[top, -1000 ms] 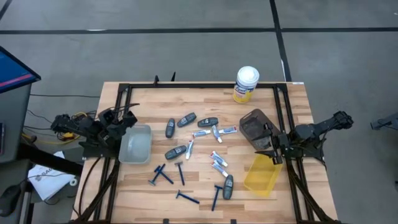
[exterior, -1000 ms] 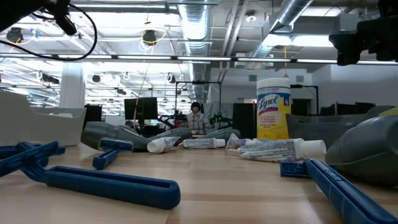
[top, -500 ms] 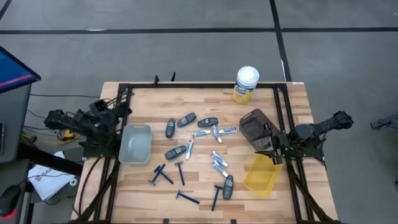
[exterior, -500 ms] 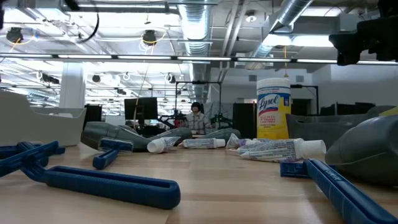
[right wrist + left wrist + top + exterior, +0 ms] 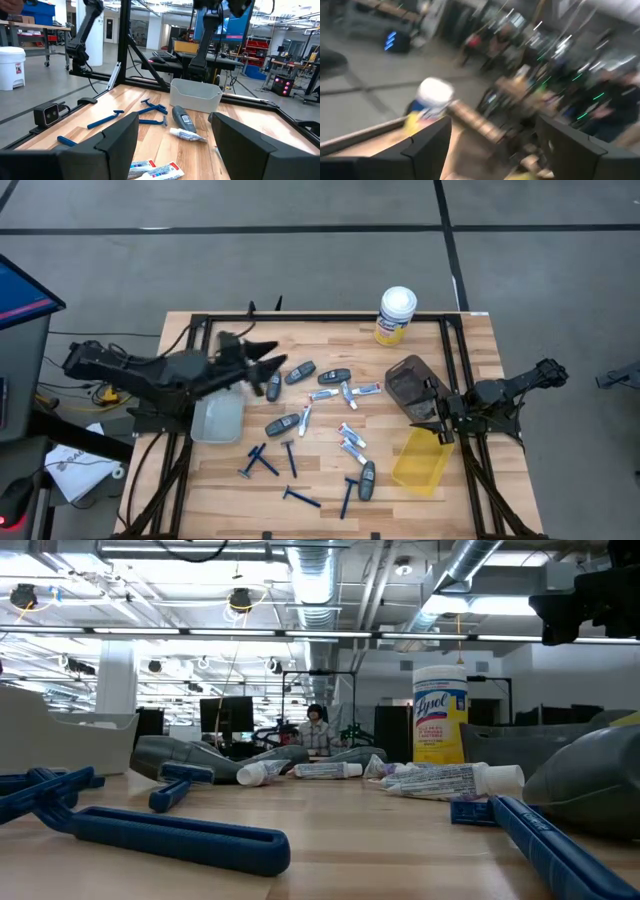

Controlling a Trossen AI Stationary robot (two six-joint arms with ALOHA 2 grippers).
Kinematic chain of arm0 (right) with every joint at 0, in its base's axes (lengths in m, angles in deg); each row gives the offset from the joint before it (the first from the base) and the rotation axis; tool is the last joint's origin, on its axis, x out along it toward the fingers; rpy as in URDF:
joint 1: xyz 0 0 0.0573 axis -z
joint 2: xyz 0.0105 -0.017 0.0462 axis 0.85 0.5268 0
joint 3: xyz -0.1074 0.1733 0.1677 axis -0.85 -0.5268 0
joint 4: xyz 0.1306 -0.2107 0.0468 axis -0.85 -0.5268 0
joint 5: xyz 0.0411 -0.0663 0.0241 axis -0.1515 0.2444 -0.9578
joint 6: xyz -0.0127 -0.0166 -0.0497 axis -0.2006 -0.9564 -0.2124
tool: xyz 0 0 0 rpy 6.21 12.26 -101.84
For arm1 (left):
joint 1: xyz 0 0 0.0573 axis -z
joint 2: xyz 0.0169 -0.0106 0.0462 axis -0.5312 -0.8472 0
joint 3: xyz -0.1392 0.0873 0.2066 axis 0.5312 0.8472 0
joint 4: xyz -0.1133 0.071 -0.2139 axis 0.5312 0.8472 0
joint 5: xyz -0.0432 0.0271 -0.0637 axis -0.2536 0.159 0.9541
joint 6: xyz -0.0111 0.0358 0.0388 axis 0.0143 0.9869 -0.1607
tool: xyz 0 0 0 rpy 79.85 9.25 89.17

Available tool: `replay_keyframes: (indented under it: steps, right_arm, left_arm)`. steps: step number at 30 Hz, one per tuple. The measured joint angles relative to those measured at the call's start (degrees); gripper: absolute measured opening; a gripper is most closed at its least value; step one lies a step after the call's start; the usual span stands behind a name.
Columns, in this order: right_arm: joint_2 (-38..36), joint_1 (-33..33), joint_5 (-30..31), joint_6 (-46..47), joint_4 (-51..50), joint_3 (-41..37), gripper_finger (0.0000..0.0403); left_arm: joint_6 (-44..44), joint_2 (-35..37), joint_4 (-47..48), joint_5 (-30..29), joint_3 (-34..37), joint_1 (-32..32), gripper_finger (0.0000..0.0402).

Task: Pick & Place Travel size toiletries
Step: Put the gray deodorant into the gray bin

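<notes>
Left hand [image 5: 268, 360], fingers apart, empty; nearest grey shaver [image 5: 273, 386] just beside at six o'clock. Right hand [image 5: 440, 423] apart over yellow bin [image 5: 420, 462].

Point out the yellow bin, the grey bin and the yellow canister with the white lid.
yellow bin [image 5: 419, 463], high view, on its floor.
grey bin [image 5: 215, 418], high view, on its inside floor.
yellow canister [image 5: 396, 304], high view, on its white lid.
</notes>
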Motion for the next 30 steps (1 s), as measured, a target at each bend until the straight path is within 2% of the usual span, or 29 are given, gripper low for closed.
replay_keyframes:
  steps: [4,7,14,17,21,30]
  right_arm:
    - [0.0,0.0,0.0,0.3,0.0,0.0,0.0244]
    - [0.0,0.0,0.0,1.7,0.1,0.0,0.0244]
    - [0.0,0.0,0.0,5.1,0.1,0.0,0.0244]
    - [0.0,0.0,0.0,5.1,0.1,0.0,0.0244]
    - [0.0,0.0,0.0,5.0,0.2,0.0,0.0244]
    - [0.0,0.0,0.0,5.0,0.3,0.0,0.0244]
  left_arm:
    - [-8.7,-8.7,21.1,0.2,-10.3,-5.2,0.0291]
    - [-13.1,-14.2,31.0,4.1,-14.5,-9.5,0.0291]
    - [-16.9,-25.9,41.3,17.9,-15.1,-17.6,0.0291]
    - [-18.2,-30.8,47.1,22.0,-15.1,-19.5,0.0291]
    - [-18.3,-35.8,51.8,23.8,-15.1,-20.1,0.0291]
    - [-18.2,-41.1,51.9,24.0,-15.1,-20.0,0.0291]
